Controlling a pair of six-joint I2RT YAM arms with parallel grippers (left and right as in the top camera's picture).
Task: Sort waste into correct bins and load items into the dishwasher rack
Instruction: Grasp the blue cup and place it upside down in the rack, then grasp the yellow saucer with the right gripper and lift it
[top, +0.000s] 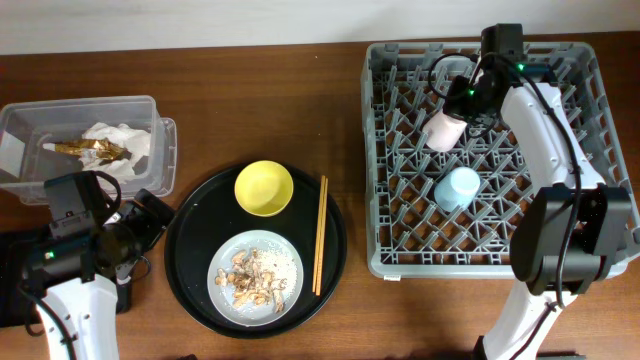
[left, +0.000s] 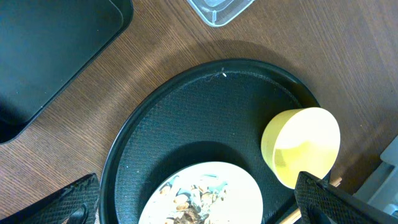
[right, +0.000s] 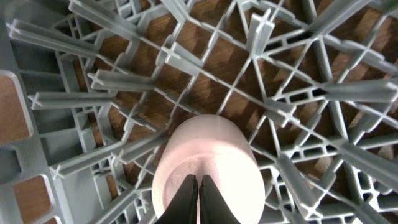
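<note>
Though smooth, pink cup (right: 208, 155) amid pegs (right: 118, 81).

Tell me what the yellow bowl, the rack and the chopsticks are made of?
Bowl: probably plastic, smooth with a soft sheen and even colour.
Rack: grey moulded plastic, matte, with thin ribbed pegs.
Chopsticks: they look like wood, pale tan and dull, but are too thin to be sure.

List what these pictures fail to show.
- Most of the shallow black rectangular tray: overhead, the left arm covers it; left wrist, the frame edge cuts it.
- Rim of the pale pink cup: right wrist, the right gripper and bottom edge hide it.
- Kind of beige-brown food scraps on the round grey-white plate: too small.
</note>
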